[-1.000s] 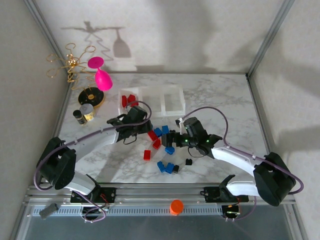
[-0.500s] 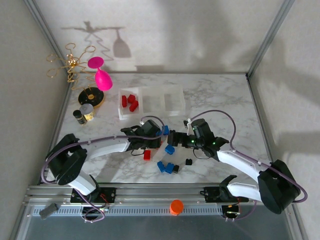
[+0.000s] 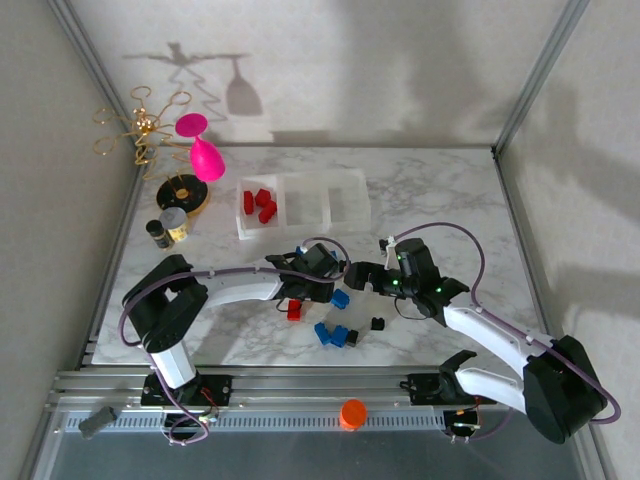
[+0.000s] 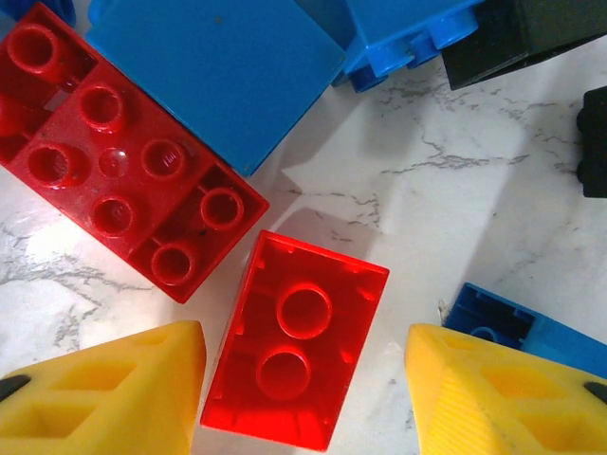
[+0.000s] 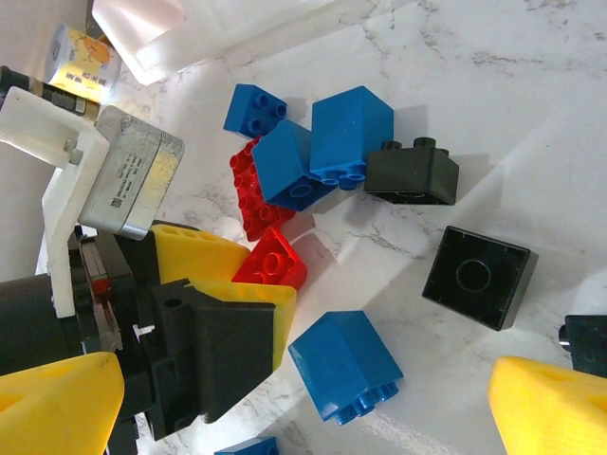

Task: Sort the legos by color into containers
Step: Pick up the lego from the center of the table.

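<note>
The table (image 3: 440, 200) was white marble veined in grey. The containers (image 3: 325, 205) were clear and translucent; their leftmost bin held red legos (image 3: 262, 204). In front of the containers lay red, blue and black bricks (image 3: 340, 298). Left of the containers stood a pink glass (image 3: 205, 158). The left gripper (image 4: 303, 398) had yellow fingers (image 4: 104, 393).

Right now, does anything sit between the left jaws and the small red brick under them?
Nothing visible does: the small red brick lies on bare marble between the open left jaws. A blue brick sits beside one finger.
</note>
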Action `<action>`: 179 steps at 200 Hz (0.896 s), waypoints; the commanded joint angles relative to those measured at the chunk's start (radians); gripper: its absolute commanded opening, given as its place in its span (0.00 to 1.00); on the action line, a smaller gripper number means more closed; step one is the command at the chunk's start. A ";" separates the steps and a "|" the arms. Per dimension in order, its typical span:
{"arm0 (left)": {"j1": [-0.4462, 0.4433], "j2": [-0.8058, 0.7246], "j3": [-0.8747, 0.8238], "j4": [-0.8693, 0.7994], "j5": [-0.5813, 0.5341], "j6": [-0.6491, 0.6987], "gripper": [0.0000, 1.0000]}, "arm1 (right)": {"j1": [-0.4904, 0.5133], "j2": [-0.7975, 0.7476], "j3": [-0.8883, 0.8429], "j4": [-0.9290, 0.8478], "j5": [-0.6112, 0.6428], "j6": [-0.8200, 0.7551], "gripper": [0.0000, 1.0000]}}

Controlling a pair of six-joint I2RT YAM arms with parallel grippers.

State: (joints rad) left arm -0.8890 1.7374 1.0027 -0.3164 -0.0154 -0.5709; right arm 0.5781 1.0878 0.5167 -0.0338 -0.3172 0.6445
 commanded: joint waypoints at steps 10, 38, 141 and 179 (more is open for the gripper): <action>-0.008 0.017 0.039 -0.059 -0.072 0.025 0.58 | -0.013 -0.016 -0.011 -0.015 -0.020 0.006 0.99; -0.007 0.023 0.041 -0.038 -0.054 0.029 0.55 | -0.017 -0.011 -0.012 -0.008 -0.023 0.004 0.99; -0.010 0.059 0.049 -0.040 -0.030 0.066 0.49 | -0.023 0.006 -0.009 0.008 -0.029 0.001 0.99; -0.010 0.043 0.048 -0.043 -0.031 0.066 0.41 | -0.023 0.011 -0.011 0.012 -0.031 0.001 0.99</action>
State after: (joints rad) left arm -0.8898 1.7851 1.0344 -0.3393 -0.0444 -0.5194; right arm 0.5625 1.0912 0.5167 -0.0380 -0.3363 0.6441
